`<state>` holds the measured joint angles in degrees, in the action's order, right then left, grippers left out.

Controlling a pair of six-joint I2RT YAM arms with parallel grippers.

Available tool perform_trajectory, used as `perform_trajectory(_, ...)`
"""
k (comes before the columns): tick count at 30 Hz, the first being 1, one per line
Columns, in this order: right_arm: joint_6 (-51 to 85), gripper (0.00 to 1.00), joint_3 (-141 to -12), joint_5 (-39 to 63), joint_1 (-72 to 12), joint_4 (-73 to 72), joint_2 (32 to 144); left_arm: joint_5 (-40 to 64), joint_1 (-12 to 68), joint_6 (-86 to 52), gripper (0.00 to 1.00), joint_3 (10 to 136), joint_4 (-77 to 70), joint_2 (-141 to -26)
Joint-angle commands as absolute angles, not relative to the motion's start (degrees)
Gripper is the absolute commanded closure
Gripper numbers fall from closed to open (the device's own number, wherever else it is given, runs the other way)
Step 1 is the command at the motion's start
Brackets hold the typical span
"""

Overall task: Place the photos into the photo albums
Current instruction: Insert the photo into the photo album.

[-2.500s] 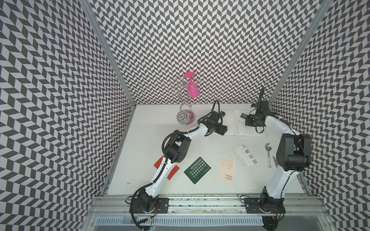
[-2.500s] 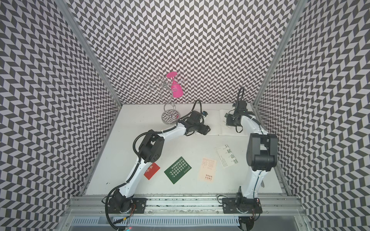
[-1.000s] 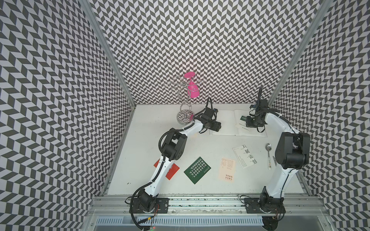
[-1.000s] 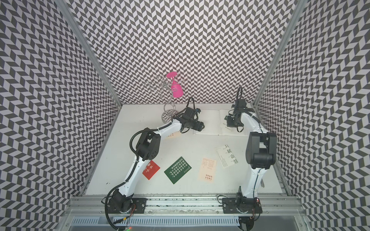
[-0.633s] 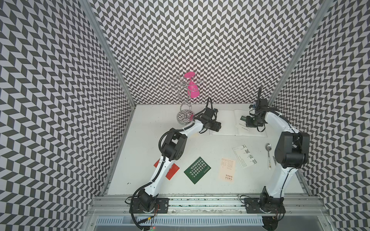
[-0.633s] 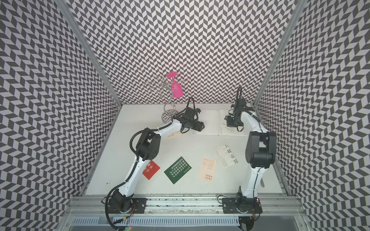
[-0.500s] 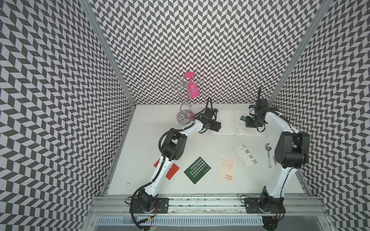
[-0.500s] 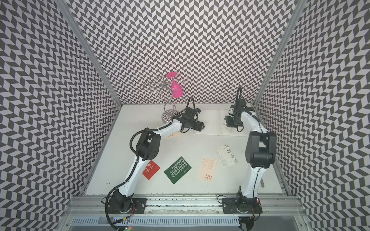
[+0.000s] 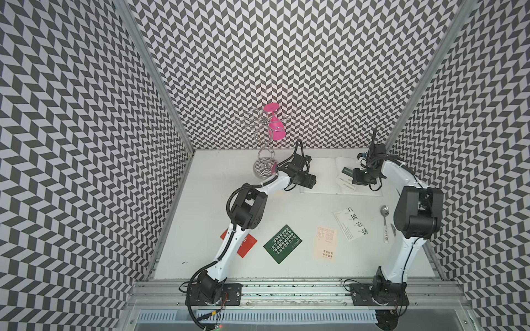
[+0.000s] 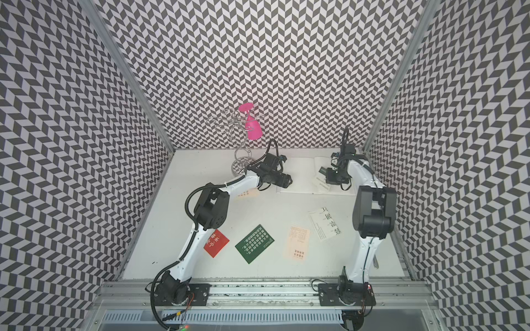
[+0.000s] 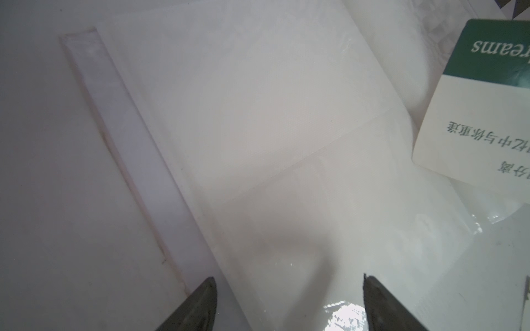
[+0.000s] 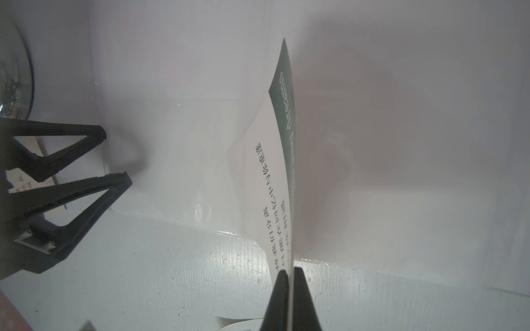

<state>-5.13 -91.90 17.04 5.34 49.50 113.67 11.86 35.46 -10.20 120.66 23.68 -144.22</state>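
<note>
Chevron-patterned black-and-white walls are enclosing a white counter [image 9: 200, 229] on three sides. Contents, from left to right:

- Red card [image 9: 248, 247]: lying flat at the near left, partly under the left arm.
- Wire stand [image 9: 265, 169]: standing at the far edge, with a pink glass [image 9: 276, 129] hanging upside down from it.
- Cream card [image 10: 248, 193]: peeking out from beneath the left forearm, mostly hidden.
- Dark green card [image 9: 283, 248]: lying flat near the front, turned at an angle.
- Left tool [image 11: 289, 282]: released, jaws standing wide apart with nothing between them. It is reaching over the near left corner of the album's left page. Whether the tips are pressing on the page cannot be told.
- Photo album [image 9: 321, 174]: lying open at the far side of the counter, its clear sleeves showing in both wrist views.
- Peach card [image 9: 325, 243]: lying flat near the front, right of the green one.
- White card with a green band [image 12: 275, 172]: being held on edge over the album's right page, just beside the spine, its lower end touching the clear sleeve. Whether it is entering a pocket cannot be told.
- White card with black characters [image 9: 350, 223]: lying flat, near side of the album.
- Right tool [image 12: 289, 272]: clenched on the banded card's edge.
- Spoon [image 9: 385, 222]: lying at the right, beside the right arm.
</note>
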Motion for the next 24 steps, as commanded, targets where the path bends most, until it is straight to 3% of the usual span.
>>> perform_trajectory(1,-6.7,1.0,-92.6,20.4,5.5,49.2,115.6,11.7,35.0,-11.4,0.19,119.3,27.2,-143.1)
perform_trajectory(3,-6.3,1.0,-92.4,20.1,5.6,48.9,116.1,11.9,35.0,-11.4,0.19,119.3,27.2,-143.1)
perform_trajectory(9,-2.7,0.75,-89.6,20.8,7.4,43.9,114.7,11.7,35.0,-11.4,0.19,119.3,27.2,-143.0)
perform_trajectory(12,-0.7,0.67,-87.6,23.3,8.4,40.7,114.2,11.7,35.0,-11.5,0.19,119.2,27.1,-142.9)
perform_trajectory(24,13.6,0.63,-71.9,37.4,11.8,18.6,106.6,11.4,35.1,-12.4,0.19,117.3,25.7,-141.4)
